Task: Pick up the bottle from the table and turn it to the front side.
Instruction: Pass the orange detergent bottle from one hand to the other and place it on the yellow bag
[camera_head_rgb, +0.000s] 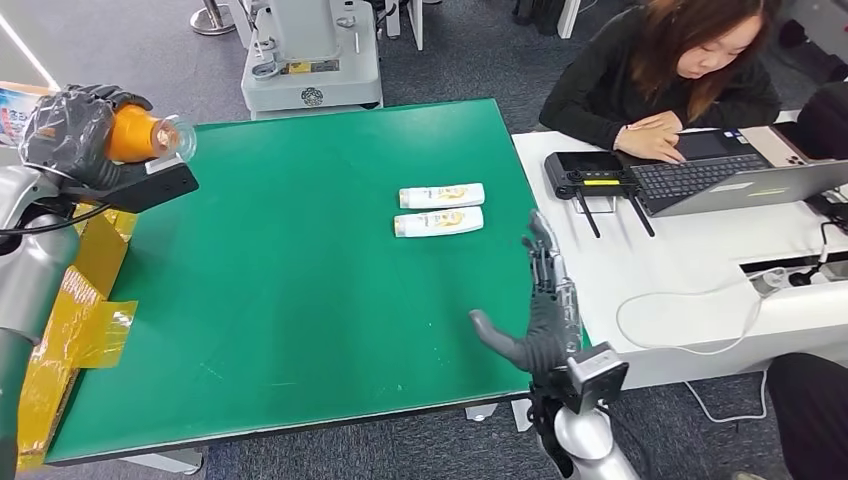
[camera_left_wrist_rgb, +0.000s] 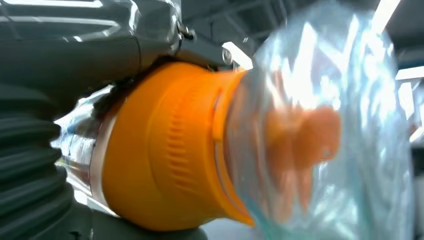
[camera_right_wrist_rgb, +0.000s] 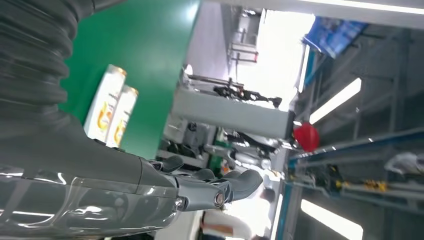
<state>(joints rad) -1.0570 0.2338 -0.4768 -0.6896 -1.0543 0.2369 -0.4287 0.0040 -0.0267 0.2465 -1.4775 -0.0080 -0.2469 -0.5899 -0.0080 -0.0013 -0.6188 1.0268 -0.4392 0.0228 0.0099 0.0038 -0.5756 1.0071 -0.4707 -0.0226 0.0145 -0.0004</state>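
The bottle (camera_head_rgb: 150, 135) is held in the left hand (camera_head_rgb: 75, 130), raised near the far left corner of the green table (camera_head_rgb: 290, 300). Its orange shoulder and clear, glossy cap (camera_left_wrist_rgb: 340, 140) stick out past the fingers (camera_head_rgb: 110, 97), pointing toward the table; the body sticks out behind the hand, so part of its printed label shows. In the left wrist view the orange plastic shows fine ribbing (camera_left_wrist_rgb: 177, 155), and an orange nozzle (camera_left_wrist_rgb: 305, 140) looks blurred through the transparent cap.

The right hand (camera_head_rgb: 535, 310) stands at the table's near right edge, fingers straight and spread, thumb out, holding nothing. Ahead of its fingertips, well apart, lie two white bottles (camera_head_rgb: 440, 209) side by side with yellow labels; their print is too small to read.

Beyond the right hand's fingers, a person (camera_head_rgb: 670, 70) types at a laptop (camera_head_rgb: 735, 180) on a white desk (camera_head_rgb: 690, 260).
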